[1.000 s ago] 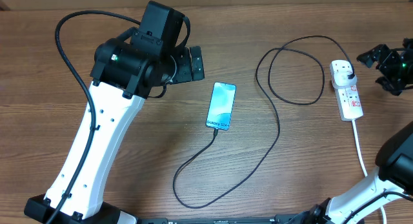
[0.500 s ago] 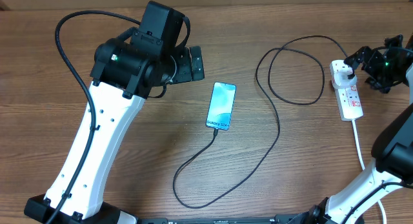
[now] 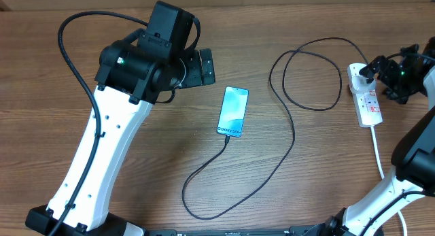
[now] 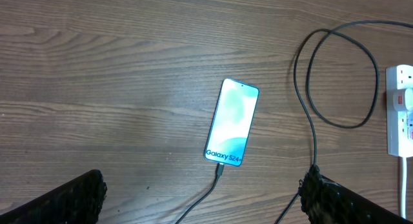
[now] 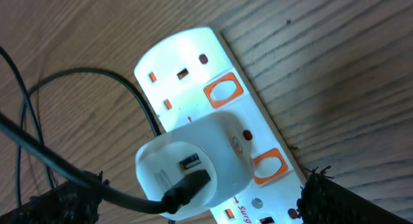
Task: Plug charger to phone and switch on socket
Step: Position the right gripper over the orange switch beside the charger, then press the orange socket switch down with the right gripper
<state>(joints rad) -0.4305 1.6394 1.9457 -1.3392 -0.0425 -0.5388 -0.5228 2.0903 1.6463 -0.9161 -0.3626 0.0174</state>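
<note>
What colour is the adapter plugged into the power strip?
The adapter is white, its cable black; clearest in the right wrist view.

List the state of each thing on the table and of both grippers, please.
phone, lying flat, screen lit, cable plugged in.
cable, joins phone and white adapter.
power strip, white adapter plugged in; switch position unclear.
left gripper, open, empty, near the phone.
right gripper, open, empty, over the power strip.
</note>
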